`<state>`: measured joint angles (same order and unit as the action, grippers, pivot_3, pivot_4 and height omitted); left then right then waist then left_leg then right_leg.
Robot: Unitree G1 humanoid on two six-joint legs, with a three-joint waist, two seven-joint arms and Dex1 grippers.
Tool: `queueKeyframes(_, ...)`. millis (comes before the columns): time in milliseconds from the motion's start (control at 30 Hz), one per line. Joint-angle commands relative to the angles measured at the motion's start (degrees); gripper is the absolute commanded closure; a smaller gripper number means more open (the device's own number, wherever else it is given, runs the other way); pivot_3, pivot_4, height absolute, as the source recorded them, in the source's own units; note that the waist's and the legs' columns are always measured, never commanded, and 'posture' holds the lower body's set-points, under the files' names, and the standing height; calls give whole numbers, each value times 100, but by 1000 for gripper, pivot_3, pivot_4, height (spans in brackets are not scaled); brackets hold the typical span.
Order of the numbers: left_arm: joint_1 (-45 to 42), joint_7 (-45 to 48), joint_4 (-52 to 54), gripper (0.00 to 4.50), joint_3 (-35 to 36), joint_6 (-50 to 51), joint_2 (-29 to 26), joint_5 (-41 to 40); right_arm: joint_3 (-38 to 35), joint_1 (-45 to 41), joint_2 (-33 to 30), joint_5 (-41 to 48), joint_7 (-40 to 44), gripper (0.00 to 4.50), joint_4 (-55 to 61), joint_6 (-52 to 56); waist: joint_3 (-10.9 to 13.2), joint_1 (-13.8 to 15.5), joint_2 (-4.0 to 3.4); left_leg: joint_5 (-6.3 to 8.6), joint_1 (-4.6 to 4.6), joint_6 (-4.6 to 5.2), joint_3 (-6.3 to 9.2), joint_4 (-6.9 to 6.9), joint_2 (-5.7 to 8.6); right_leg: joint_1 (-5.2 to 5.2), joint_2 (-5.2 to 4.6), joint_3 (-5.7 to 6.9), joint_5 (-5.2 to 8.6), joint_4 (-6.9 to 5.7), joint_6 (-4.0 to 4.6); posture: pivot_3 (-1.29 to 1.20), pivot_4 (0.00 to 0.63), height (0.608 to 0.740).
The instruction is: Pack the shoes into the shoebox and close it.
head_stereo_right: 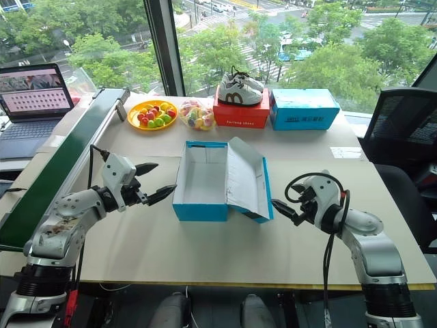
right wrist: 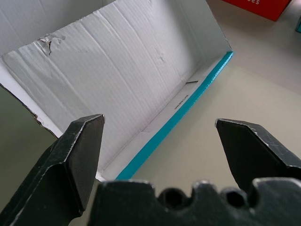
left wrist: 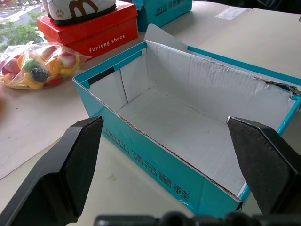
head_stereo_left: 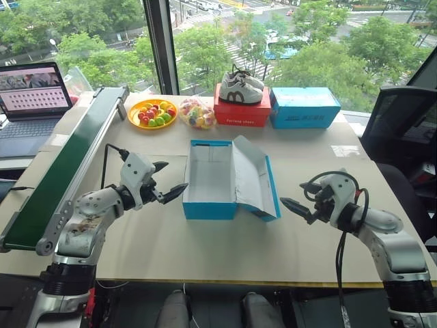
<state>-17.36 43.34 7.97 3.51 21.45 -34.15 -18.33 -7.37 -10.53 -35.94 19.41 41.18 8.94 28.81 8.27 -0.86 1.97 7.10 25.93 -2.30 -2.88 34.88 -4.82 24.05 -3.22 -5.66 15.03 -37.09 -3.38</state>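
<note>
Progress on the packing is judged to be at its very start. The shoebox [head_stereo_left: 210,179] is seen in the middle of the table [head_stereo_left: 225,246], bright blue outside and white inside, with its hinged lid [head_stereo_left: 254,175] thrown back toward the robot's right and leaning open. Its inside is bare; nothing is packed yet. No red fuzzy shoes can be made out on the table, so where they are cannot be told. The only footwear in sight is a white-and-grey sneaker pair [head_stereo_left: 240,87] resting on a red box [head_stereo_left: 242,112] at the far edge, beside a second blue box [head_stereo_left: 304,107], a bag of sweets [head_stereo_left: 196,113] and a yellow plate of fruit [head_stereo_left: 153,113].

The left gripper [head_stereo_left: 166,183] is held just beside the box's left wall, fingers spread wide and nothing between them. The right gripper [head_stereo_left: 295,206] is held near the free edge of the lid, likewise spread wide and empty, apart from the cardboard.

Everything is judged to be left to do: both shoes to be found and laid in, and the lid folded over and shut
</note>
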Motion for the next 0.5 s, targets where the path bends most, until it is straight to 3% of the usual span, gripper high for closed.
queueKeyframes(33, -31, -18, 111, 0, 139, 101, 23, -178, -147, -69, -84, 98, 15, 51, 176, -26, 0, -1, 0, 0, 0, 0, 0, 0, 0, 0, 0, 0, 0, 0, 0, 0, 150, 740)
queueKeyframes(300, -297, -1136, -341, 0, 581, -225, 382, 215, 61, -784, 62, -139, -283, 51, 66, 45, 1, -27, 1, -1, 0, 1, 3, 3, 0, 1, 1, 0, -4, -2, -1, 0, 150, 740)
queueKeyframes(500, -550, -2527, -853, 0, 1490, -187, 247, 631, 327, -1927, 744, -307, -684, 51, -422, -345, 2, -46, 3, -2, 1, 3, 12, 1, 2, 2, 5, 0, -10, -2, -3, 0, 150, 740)
